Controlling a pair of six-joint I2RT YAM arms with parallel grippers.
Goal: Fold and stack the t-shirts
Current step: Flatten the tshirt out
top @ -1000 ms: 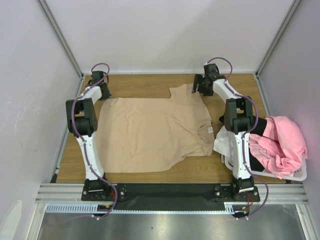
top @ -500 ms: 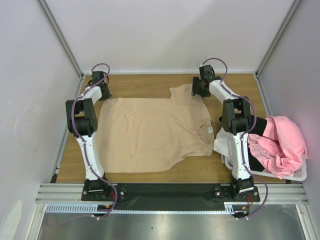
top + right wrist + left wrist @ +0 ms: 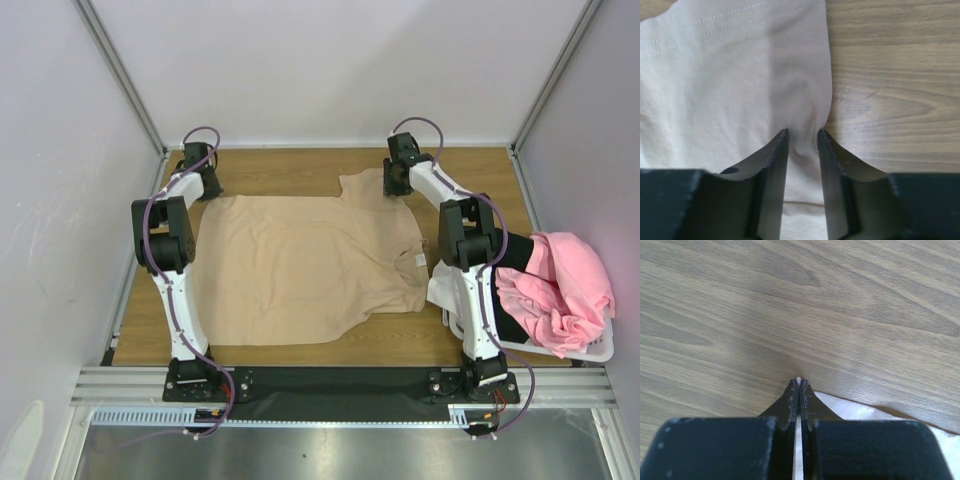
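A tan t-shirt [image 3: 300, 265] lies spread flat on the wooden table, and its far right sleeve [image 3: 365, 185] points toward the back. My left gripper [image 3: 208, 188] is at the shirt's far left corner. In the left wrist view, this gripper [image 3: 799, 382] is shut on a thin edge of the pale cloth [image 3: 865, 415]. My right gripper [image 3: 393, 183] is down on the far right sleeve. There the right gripper [image 3: 803, 134] still shows a narrow gap between its jaws, and a small ridge of the tan cloth [image 3: 740, 65] bunches up between them.
A white laundry basket [image 3: 590, 350] stands at the right edge of the table. A pink t-shirt [image 3: 560, 285] is heaped in it, and a white one [image 3: 445, 290] hangs over its left side. Frame posts and walls close in the back and both sides.
The right gripper has slid a little left and toward the front along the sleeve, and its jaws have narrowed around the cloth. The left arm has not moved.
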